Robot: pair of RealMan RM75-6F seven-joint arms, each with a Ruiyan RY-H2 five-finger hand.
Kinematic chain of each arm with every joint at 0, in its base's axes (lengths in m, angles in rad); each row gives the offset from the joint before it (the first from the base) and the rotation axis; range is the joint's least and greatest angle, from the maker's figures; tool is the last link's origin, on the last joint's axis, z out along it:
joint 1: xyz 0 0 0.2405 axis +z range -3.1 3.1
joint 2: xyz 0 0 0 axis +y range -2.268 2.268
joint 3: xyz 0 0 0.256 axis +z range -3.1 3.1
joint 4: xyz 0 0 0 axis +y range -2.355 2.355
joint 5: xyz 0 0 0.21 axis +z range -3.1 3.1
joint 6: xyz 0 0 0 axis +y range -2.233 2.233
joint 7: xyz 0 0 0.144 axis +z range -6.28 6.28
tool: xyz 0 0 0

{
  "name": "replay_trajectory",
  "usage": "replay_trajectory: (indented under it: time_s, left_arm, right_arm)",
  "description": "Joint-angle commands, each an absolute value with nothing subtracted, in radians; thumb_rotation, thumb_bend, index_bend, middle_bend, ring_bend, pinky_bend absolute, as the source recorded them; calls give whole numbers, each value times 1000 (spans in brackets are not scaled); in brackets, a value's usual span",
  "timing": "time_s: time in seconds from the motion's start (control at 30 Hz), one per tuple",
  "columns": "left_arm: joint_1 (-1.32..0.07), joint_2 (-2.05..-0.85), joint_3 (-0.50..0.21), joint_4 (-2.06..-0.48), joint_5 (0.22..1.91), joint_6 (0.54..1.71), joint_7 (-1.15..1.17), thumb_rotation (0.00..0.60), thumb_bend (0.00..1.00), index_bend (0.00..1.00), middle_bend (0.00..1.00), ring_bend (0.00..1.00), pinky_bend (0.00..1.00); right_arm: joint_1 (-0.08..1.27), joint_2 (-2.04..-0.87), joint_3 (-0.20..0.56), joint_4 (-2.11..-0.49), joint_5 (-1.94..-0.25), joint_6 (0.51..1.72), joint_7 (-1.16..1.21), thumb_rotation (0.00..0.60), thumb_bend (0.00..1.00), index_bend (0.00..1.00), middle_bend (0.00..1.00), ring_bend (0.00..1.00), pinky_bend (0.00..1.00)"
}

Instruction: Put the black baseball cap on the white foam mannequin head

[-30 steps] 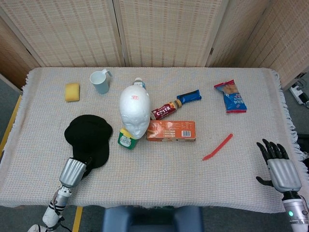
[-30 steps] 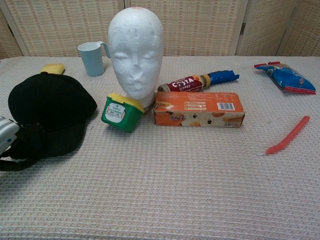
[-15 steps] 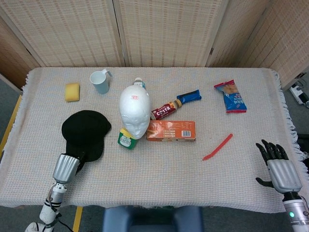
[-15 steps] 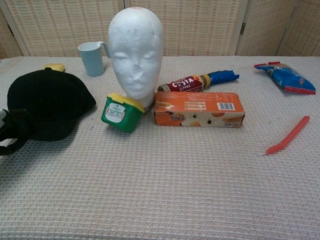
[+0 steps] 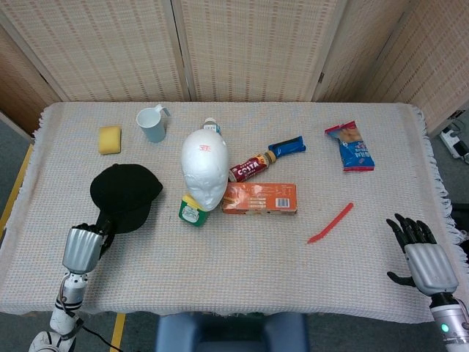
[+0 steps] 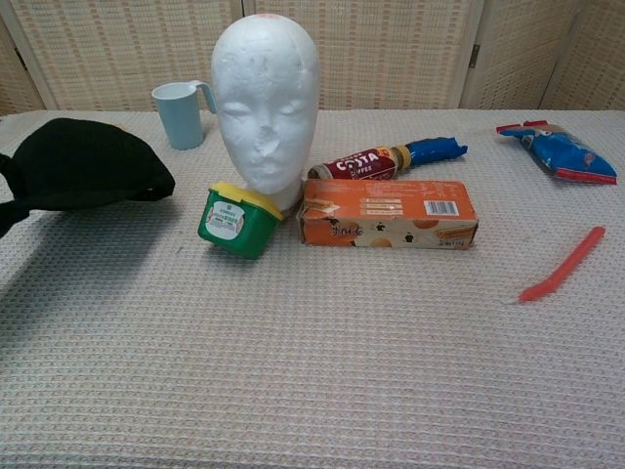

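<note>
The black baseball cap hangs just above the cloth at the left, lifted off the table. My left hand grips its near edge; the dark fingers blend into the cap. In the chest view only a sliver of that hand shows at the left border. The white foam mannequin head stands upright at the table's middle, bare, to the right of the cap. My right hand hovers open at the near right corner, holding nothing.
A green tub with a yellow lid leans at the head's base, an orange box beside it. Behind lie a coffee bottle, a blue cup, a yellow sponge, a blue snack bag and a red stick.
My left hand has moved to the left and raised the cap off the cloth; the cap moved left and up with it. The right hand barely shifted.
</note>
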State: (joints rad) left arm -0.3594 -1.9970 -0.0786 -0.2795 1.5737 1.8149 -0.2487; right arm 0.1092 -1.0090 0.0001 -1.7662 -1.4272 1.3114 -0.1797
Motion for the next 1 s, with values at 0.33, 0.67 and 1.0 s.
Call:
replay_trajectory:
  time_s: [0.33,0.67,1.0]
  left_arm:
    - [-546,-1899,-214,-408,1513,1902,-219,600,612,741,1000,1000,1000]
    - [-701,-1789,-259,-517,1538,1910,-79,600,620,743,1000,1000,1000]
    - [-861,-1721,-290,-758,1607,1896,127,600,621,743,1000,1000,1000]
  right_arm:
    - [110,-976,-8,-1791,-1430,1300,-152,600,45,0,0,0,0]
    - [117,-956,-5,-1796,-1406,1275,-131,600,46,0,0,0,0]
    - [135,-937,3,-1799,-1358,1229,-107,600,47,0,0,0,0]
